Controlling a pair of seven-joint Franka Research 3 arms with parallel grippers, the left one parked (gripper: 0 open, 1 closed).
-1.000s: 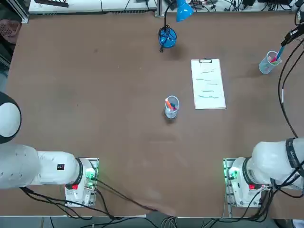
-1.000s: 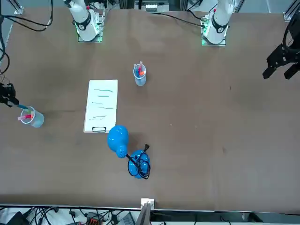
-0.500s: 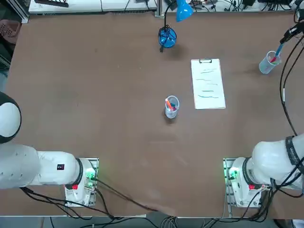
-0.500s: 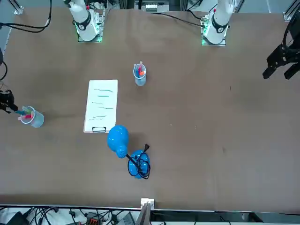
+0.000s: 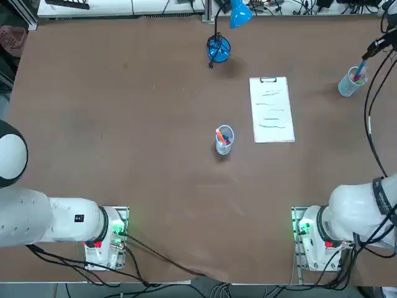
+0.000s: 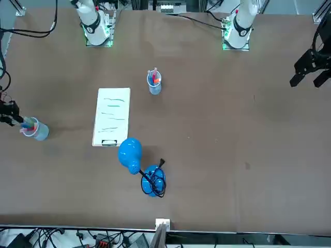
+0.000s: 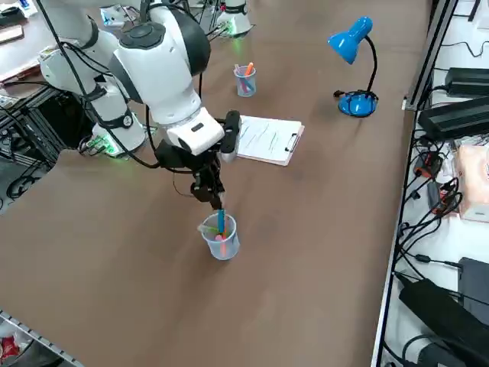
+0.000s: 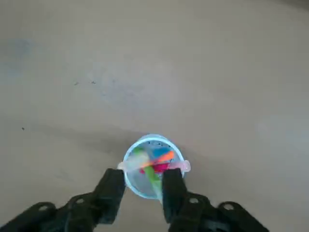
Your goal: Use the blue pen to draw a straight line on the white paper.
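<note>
Over the table (image 5: pixel 124 124), the right arm (image 7: pixel 164 53) reaches to its own far right edge, well apart from the paper (image 5: pixel 271 110), which lies flat near the middle with its clip at the far end. The cup (image 7: pixel 221 238) stands upright below the wrist. Compared with a second ago, the right gripper (image 8: pixel 143 179) sits lower and closer to the cup's rim in the front view; the cup and paper have not moved. We read this as the final descent for the pick, with no drawing begun. The fingers are spread, one on each side of the cup's near rim, pinching nothing. The blue pen (image 7: pixel 221 222) stands in the cup, its upper end just under the fingertips.

Hard to make out: in the wrist view the pens overlap, so we cannot separate the blue one with confidence. The top view crops the gripper at the frame edge. Whether either finger touches the pen is not visible.
</note>
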